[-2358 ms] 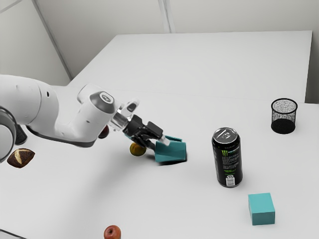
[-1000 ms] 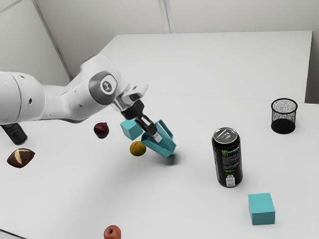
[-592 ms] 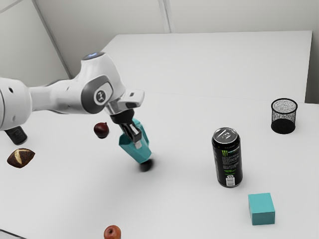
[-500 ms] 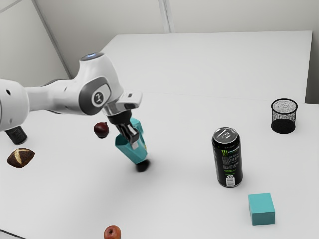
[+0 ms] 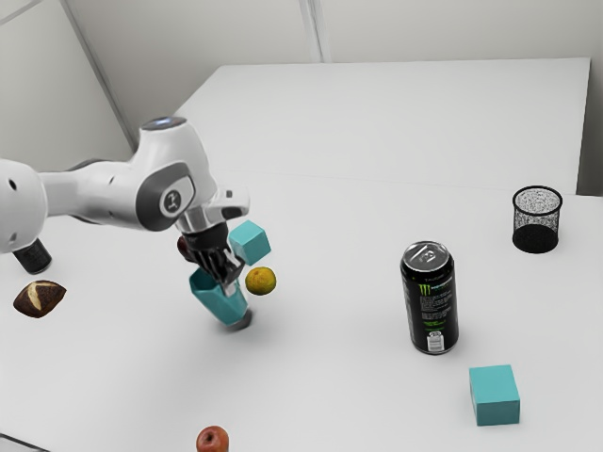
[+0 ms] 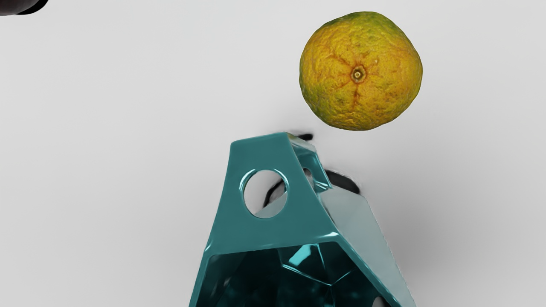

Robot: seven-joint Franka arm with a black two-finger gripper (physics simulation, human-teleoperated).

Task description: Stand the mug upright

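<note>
The teal faceted mug [image 5: 215,301] leans in my gripper [image 5: 227,282], mouth toward the exterior view's upper left, base low over its dark shadow; whether the base touches the table I cannot tell. My fingers pinch the mug's wall near its rim. In the wrist view the mug [image 6: 264,232] shows its dark interior and a handle with a round hole. A grey bit of my gripper [image 6: 379,302] peeks out inside the mouth at the bottom edge; the rest of the fingers is hidden there.
A yellow-green citrus [image 5: 261,281] and a teal cube [image 5: 250,242] lie close by, with a dark red fruit [image 5: 183,247] partly behind the hand. Farther off are a black can [image 5: 431,299], another teal cube [image 5: 495,395], a mesh cup [image 5: 536,221], an apple [image 5: 213,440] and a bread roll [image 5: 40,298].
My hand has carried the mug toward the exterior view's left, past the citrus and the cube behind it. The mug, first lying on its side, now has its mouth tipped upward.
</note>
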